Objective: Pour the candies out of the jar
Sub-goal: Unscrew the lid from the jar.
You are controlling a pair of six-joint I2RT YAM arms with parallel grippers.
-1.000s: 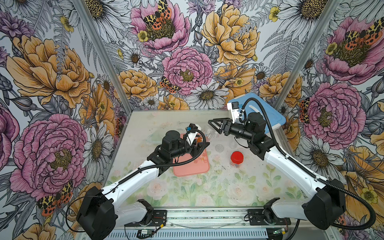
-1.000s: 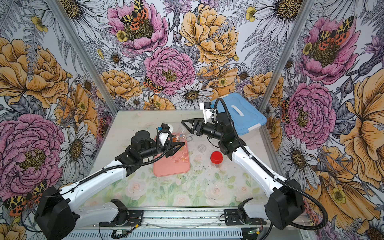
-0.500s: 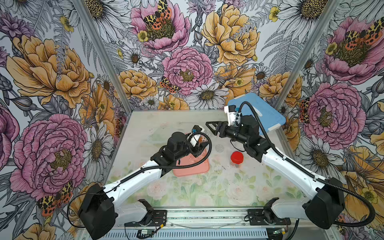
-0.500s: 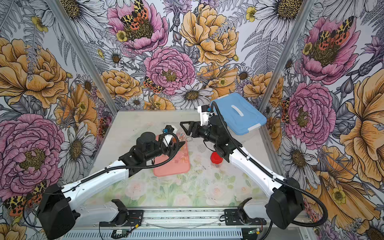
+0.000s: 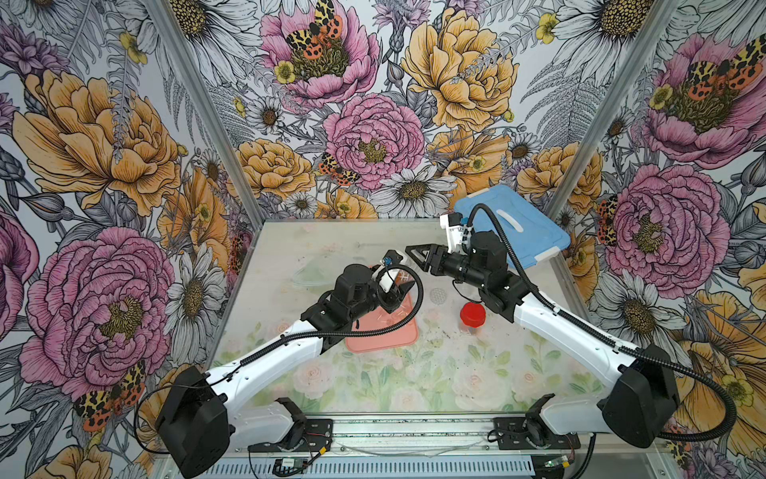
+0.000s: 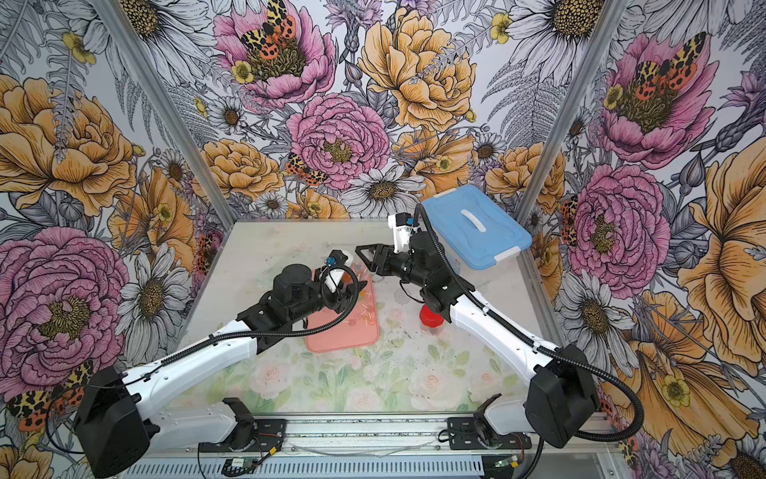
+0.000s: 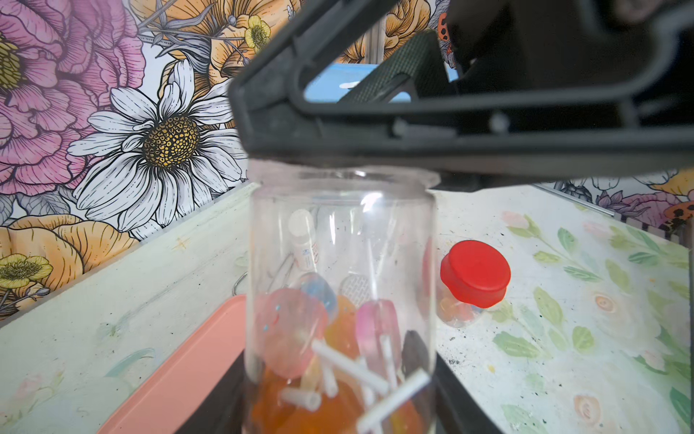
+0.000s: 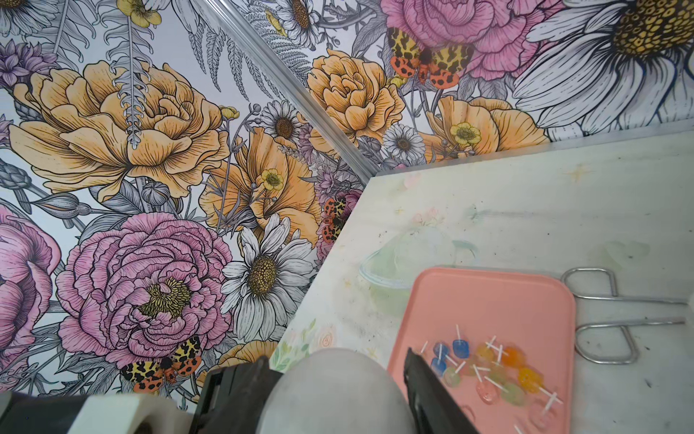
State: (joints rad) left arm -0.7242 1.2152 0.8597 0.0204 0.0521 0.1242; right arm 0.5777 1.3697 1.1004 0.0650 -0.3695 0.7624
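Observation:
A clear jar (image 7: pixel 340 233) stands between the black fingers of my left gripper (image 7: pixel 340 398), which is shut on its lower body above the pink tray (image 5: pixel 381 342). Inside it lie candies (image 7: pixel 338 338): pink, orange and blue heads on white sticks. My right gripper (image 8: pixel 334 398) reaches in from the right and is shut on the jar's frosted white lid (image 8: pixel 326 375). In both top views the two grippers meet at the jar (image 5: pixel 403 271) (image 6: pixel 359 271). More candies (image 8: pixel 488 372) lie loose on the tray (image 8: pixel 488 300).
A second small jar with a red lid (image 5: pixel 472 316) stands right of the tray. A blue-lidded box (image 5: pixel 514 226) fills the back right corner. Metal tongs (image 8: pixel 608 312) lie beside the tray. A clear bowl (image 5: pixel 315 271) sits at the back left.
My right gripper has swung left to the jar's top and closed on the lid. The left gripper has kept its hold on the jar.

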